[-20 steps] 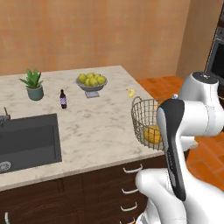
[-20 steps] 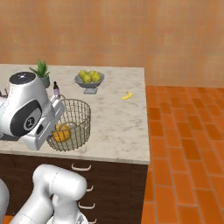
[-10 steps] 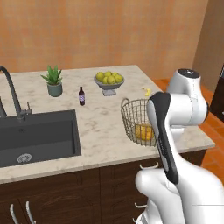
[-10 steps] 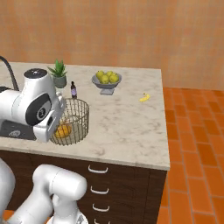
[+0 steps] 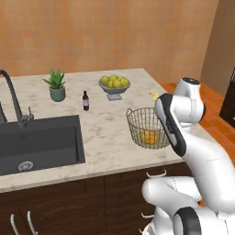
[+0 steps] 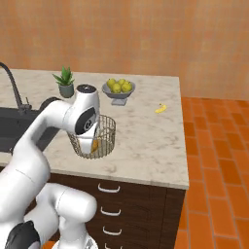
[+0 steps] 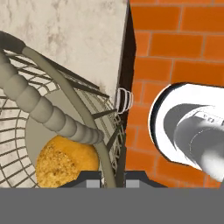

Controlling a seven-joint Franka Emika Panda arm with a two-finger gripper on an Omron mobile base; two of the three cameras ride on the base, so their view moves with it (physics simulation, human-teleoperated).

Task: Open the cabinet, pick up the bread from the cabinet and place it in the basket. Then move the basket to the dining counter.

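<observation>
We can read no text, label, brand, number or sign on anything in these views of the kitchen.

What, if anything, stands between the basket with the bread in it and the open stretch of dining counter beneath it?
Nothing visible does. The basket, with the bread inside, hangs at the counter near its front right corner, its rim pinched between the fingers. The fruit bowl, bottle and plant stand farther back.

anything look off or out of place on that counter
One oddity: a small yellow thing lies loose on the dining counter near its far right edge, apart from the lemon bowl. The basket stands upright with the bread inside.
</observation>
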